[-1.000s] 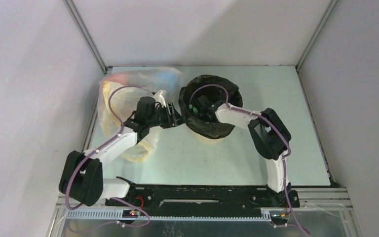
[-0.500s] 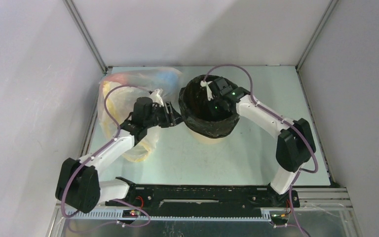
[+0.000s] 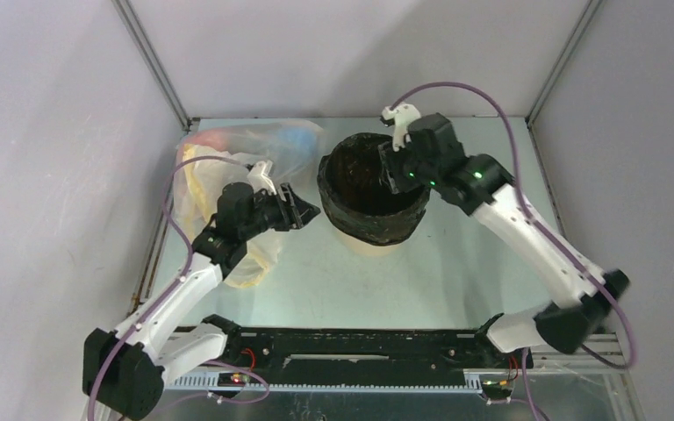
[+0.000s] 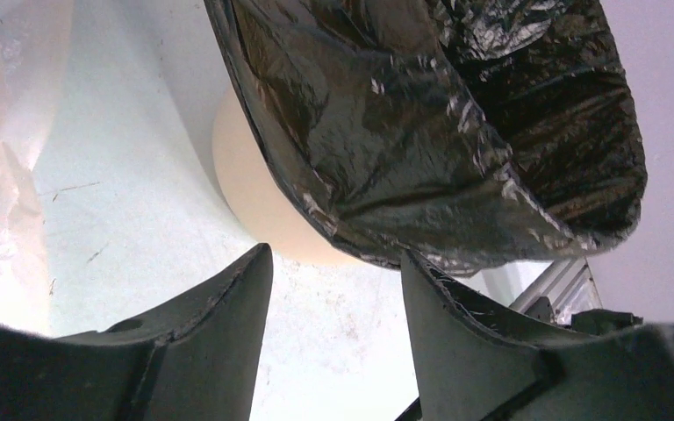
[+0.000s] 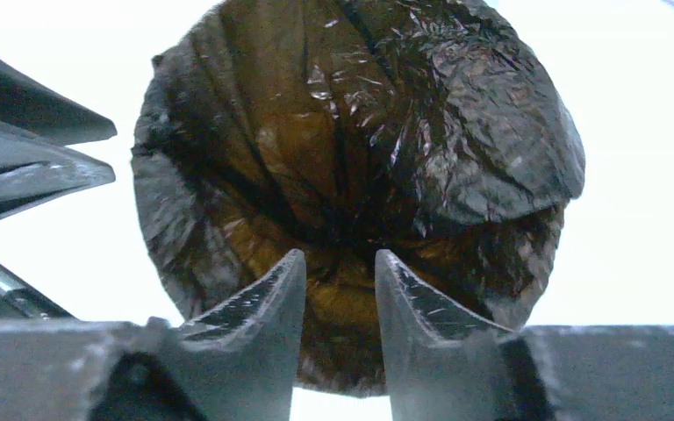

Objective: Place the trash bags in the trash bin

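The black trash bag [image 3: 377,226] lines the tan trash bin [image 3: 376,247], its mouth spread over the rim and folded down the outside. Just left of the bin's rim my left gripper [image 3: 305,210] stands open and apart from it. In the left wrist view the bag's edge [image 4: 421,132] and the bin wall [image 4: 254,175] lie beyond the left gripper [image 4: 333,263], and only table shows between the fingers. My right gripper [image 3: 395,171] hovers above the bin's far right rim. It looks down into the bag [image 5: 351,132]; the right gripper [image 5: 340,259] is open and holds nothing.
A translucent clear bag [image 3: 219,167] with yellow, red and blue tints lies at the back left, under and behind the left arm, and shows again as the clear bag [image 4: 0,175]. Walls close the table [image 3: 456,281] at back and sides.
The right arm has lifted out of the bin, swung back and right, and its jaws have parted. The left gripper has drawn a little left, away from the bag's rim.
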Available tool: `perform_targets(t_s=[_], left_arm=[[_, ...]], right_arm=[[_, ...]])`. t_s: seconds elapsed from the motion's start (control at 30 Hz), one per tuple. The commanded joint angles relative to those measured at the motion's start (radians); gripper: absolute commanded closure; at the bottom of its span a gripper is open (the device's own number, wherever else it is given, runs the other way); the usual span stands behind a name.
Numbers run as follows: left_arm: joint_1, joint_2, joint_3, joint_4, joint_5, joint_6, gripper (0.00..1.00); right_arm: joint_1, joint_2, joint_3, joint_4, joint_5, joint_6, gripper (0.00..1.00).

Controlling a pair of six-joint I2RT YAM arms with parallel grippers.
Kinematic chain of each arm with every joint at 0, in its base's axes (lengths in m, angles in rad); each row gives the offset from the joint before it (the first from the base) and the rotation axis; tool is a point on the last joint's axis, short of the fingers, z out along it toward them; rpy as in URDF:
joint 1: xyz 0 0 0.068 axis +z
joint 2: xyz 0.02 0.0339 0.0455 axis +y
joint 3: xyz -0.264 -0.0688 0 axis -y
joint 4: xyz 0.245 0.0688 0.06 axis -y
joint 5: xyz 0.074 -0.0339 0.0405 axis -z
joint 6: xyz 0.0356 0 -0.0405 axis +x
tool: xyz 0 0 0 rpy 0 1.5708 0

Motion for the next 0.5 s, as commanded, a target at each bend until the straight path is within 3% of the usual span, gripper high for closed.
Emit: perform_targets(t_s=[0.0,0.13,0.17,0.23,0.33,0.47], left_arm=[[-0.011,-0.103,-0.066,0.061,0.011,0.037,0.36],[-0.036,-0.209,-0.135,0.139,0.003,0.043,0.28],[-0.044,-0.227,-0.148,0.149,-0.003,0.044,0.26],[-0.063,-0.254,-0.166,0.16,-0.015,0.049,0.2],[-0.091,-0.272,-0.186,0.168,-0.035,0.054,0.01],[-0.15,-0.282,-0.236,0.225,-0.095,0.056,0.0]], right_arm=[[0.027,-0.197,-0.105,0.084,0.038,-0.02,0.52],[0.036,-0.362,-0.267,0.171,0.024,-0.021,0.07],[0.036,-0.398,-0.306,0.186,0.022,-0.018,0.02],[0.037,-0.469,-0.393,0.225,0.007,-0.012,0.0],[0.043,-0.6,-0.551,0.298,-0.005,0.012,0.0],[0.045,-0.778,-0.802,0.468,-0.024,0.051,0.0]])
